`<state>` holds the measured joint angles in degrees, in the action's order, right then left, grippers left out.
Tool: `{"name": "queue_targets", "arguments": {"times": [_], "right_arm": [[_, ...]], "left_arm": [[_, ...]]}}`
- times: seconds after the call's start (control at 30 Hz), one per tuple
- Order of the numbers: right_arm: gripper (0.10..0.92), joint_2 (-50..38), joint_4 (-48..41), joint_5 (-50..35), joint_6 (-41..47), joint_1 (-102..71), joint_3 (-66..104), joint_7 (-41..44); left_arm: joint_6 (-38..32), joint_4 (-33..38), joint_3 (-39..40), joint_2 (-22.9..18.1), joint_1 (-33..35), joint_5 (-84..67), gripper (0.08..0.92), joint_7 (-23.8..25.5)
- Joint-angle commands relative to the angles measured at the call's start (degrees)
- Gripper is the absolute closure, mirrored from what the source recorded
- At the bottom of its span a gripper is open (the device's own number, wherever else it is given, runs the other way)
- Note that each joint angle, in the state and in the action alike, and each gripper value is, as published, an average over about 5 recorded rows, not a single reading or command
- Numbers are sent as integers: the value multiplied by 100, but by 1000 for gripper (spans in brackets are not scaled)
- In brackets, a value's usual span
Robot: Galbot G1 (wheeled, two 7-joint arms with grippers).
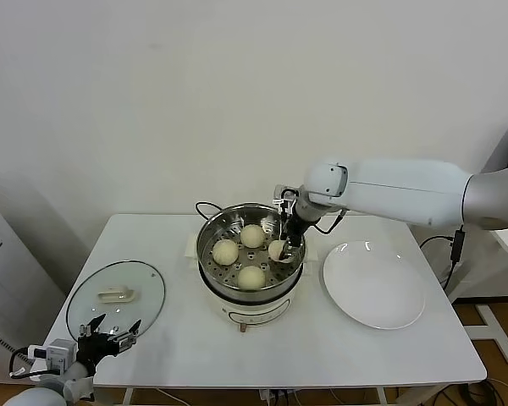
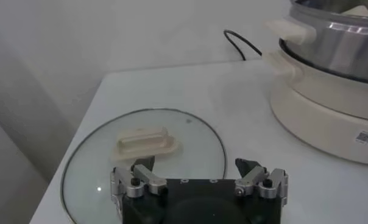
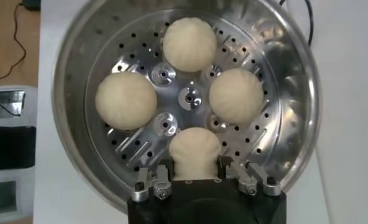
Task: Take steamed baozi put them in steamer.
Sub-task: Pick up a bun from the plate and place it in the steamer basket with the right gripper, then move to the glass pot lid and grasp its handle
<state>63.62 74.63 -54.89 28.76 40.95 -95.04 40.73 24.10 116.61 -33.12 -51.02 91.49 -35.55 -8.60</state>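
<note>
The right gripper [image 1: 281,246] reaches down inside the steamer [image 1: 210,230], its fingers [image 3: 161,178] flanking the fourth baozi [image 3: 195,149] on both sides; whether they pinch it or have let go cannot be told. The left gripper [image 1: 110,332] hangs spread wide and empty over the near left corner of the white table [image 1: 178,347], just short of the glass lid [image 1: 144,283] lying flat with its white handle [image 2: 144,143] up. A plain pale wall rises behind the table. To the steamer's right sits an empty white plate [image 1: 374,284]; a black cord [image 1: 205,206] trails behind the white pot base [image 1: 254,311]. The other three baozi [image 3: 126,100] rest on the perforated steel floor, spaced around the centre, beyond the gripper's bun.
</note>
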Motion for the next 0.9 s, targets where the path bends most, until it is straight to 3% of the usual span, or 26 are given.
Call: {"name": "queue_targets", "arguments": {"times": [0.03, 0.27, 0.37, 0.63, 0.9], "right_arm": [[465, 31, -14, 13, 61, -271, 96, -209], [266, -205, -3, -95, 61, -205, 398, -143], [215, -547, 27, -280, 20, -90, 749, -50], [203, -1960, 22, -581, -682, -583, 2343, -453], [203, -3548, 829, -212, -1838, -2613, 4858, -2046]], "left_arm": [[3, 8, -7, -7, 3, -2, 177, -2], [0, 4, -23, -28, 15, -9, 177, -4], [-2, 5, -26, -53, 21, 1, 177, -6], [57, 90, -40, -141, -24, 61, 177, -45], [63, 120, -27, -147, -165, 49, 177, -70]]}}
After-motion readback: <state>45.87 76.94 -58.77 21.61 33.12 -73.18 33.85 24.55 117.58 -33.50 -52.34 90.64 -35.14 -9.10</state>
